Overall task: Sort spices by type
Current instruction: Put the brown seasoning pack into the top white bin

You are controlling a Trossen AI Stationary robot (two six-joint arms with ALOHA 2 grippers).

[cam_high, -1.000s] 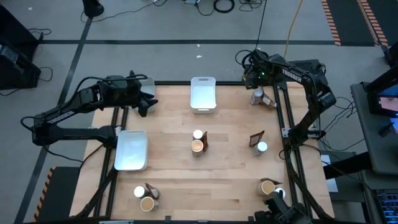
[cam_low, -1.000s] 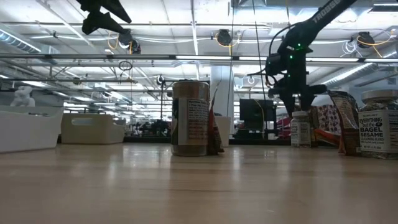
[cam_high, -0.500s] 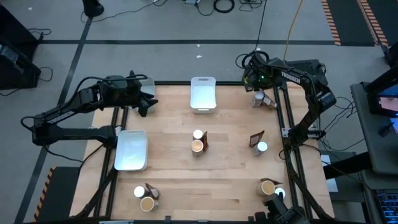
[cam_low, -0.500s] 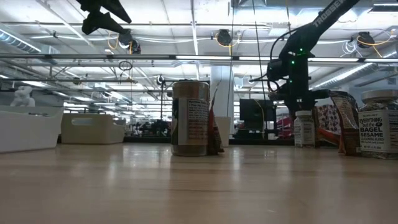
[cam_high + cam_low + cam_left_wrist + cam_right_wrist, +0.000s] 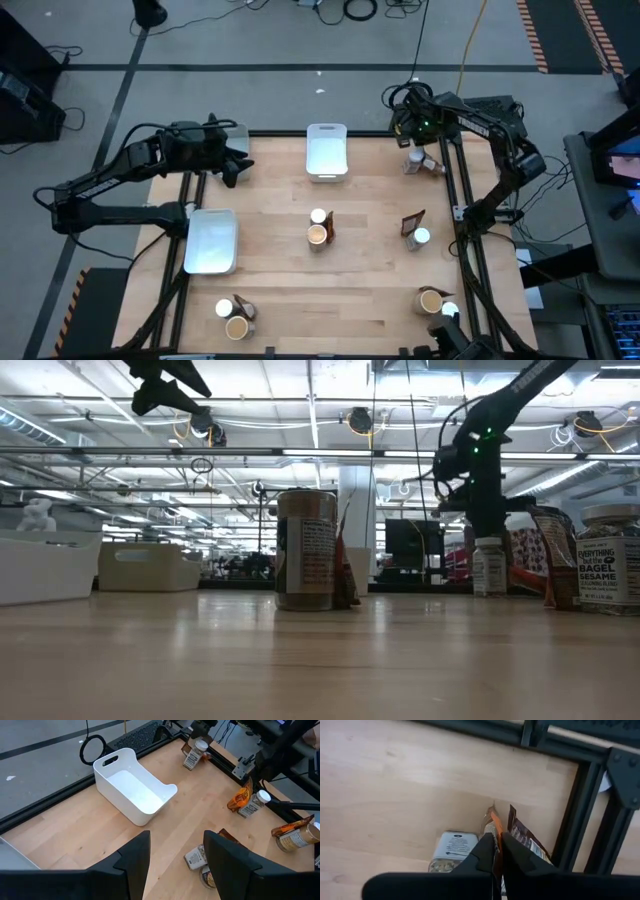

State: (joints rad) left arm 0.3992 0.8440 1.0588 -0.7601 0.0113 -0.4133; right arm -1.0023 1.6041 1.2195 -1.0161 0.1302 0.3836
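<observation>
My right gripper (image 5: 415,143) is at the table's far right corner, pointing down over a white-topped jar (image 5: 412,157) and a dark brown packet with an orange edge (image 5: 522,840). It is shut on the packet. The jar (image 5: 451,851) stands right beside the packet. My left gripper (image 5: 237,165) is open and empty, high above the far left of the table. More jars and packets stand in small groups: at the centre (image 5: 318,228), at the right (image 5: 416,230), near left (image 5: 232,315) and near right (image 5: 435,302). My right gripper pinches the packet's upper orange edge (image 5: 495,836) between its two fingers (image 5: 484,851), coming from above and pointing down. The packet stands upright on the table next to the jar; its lower part is hidden by the fingers.
A white tray (image 5: 327,150) stands at the far middle and another (image 5: 212,241) at the left edge. The black frame rail (image 5: 450,190) runs close along the right side of the corner group. Bare wood lies between the groups.
My right gripper has shifted a little toward the table's far right corner and now stands upright over the jar and packet.
</observation>
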